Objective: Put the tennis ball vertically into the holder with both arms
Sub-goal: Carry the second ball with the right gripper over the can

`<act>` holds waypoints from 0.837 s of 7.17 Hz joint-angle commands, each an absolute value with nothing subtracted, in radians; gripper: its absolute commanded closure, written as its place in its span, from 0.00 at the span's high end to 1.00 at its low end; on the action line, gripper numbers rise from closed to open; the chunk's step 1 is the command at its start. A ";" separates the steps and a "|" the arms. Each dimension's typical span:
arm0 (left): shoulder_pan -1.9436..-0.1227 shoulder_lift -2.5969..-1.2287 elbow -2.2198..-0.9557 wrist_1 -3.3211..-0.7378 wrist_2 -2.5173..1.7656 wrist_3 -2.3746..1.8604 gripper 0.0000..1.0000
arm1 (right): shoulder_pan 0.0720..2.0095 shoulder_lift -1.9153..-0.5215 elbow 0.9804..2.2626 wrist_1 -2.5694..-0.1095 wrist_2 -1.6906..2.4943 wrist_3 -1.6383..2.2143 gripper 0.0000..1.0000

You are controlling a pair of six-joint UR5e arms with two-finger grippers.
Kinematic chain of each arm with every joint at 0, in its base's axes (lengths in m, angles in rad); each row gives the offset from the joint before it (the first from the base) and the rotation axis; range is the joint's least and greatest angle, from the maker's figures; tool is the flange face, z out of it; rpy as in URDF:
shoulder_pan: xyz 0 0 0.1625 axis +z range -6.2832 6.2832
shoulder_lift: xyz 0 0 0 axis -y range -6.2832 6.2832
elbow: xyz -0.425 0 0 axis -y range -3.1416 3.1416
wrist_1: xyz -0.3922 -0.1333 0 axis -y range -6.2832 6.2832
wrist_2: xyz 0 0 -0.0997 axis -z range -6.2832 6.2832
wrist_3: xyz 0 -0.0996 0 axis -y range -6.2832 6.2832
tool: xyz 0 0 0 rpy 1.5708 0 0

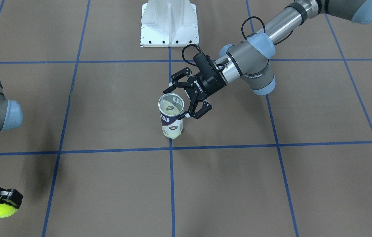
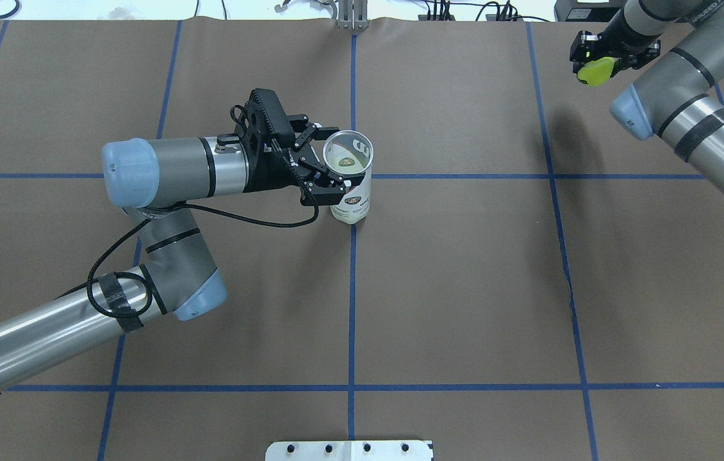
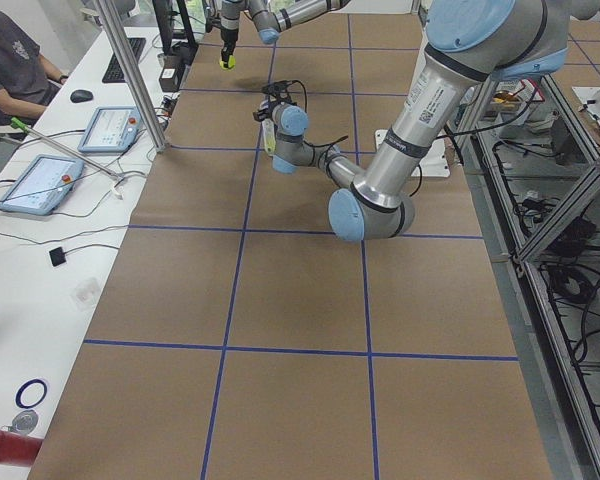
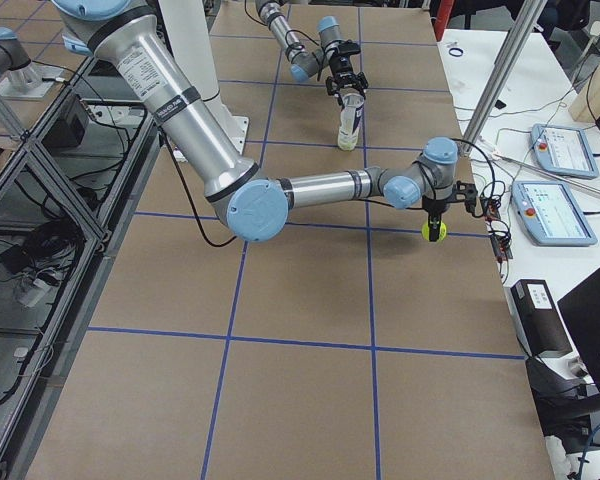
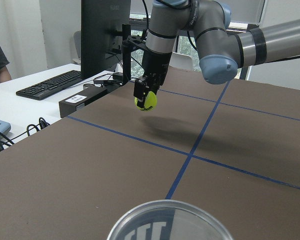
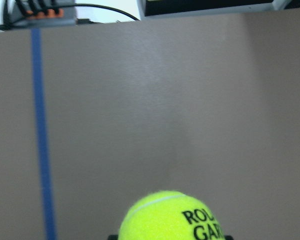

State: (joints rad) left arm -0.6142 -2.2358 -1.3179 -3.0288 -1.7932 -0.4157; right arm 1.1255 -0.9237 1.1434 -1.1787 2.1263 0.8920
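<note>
The holder (image 1: 172, 121), a clear tube with a silver rim and a white and navy label, stands upright at the table's middle, on a blue line. Something yellow-green, like a ball, shows at its bottom. My left gripper (image 1: 179, 98) comes in sideways and is open around the tube just under its rim; it also shows in the overhead view (image 2: 334, 161). The tube's rim (image 5: 170, 220) fills the bottom of the left wrist view. My right gripper (image 2: 598, 61) is shut on a yellow-green tennis ball (image 2: 596, 70) above the far right corner, well away from the tube (image 2: 352, 205).
The white metal base (image 1: 169, 23) stands at the robot's side of the table. Blue tape lines grid the brown surface. Beyond the far edge are a monitor (image 5: 105, 30), a keyboard (image 5: 50, 85), tablets (image 4: 550, 150) and a seated operator (image 3: 10, 70).
</note>
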 commanded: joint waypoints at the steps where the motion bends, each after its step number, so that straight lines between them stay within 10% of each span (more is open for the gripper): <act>1: -0.614 -2.237 -1.318 -3.030 -1.793 -0.416 0.98 | 1.079 -0.931 1.491 -1.423 2.258 1.023 0.00; 6: -0.614 -2.237 -1.318 -3.030 -1.793 -0.419 0.98 | 0.841 -0.852 1.764 -1.465 2.273 1.296 0.00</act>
State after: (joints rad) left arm -0.6136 -2.2366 -1.3177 -3.0294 -1.7932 -0.4165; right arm 0.8992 -0.8866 1.7481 -1.4650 2.2790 1.2437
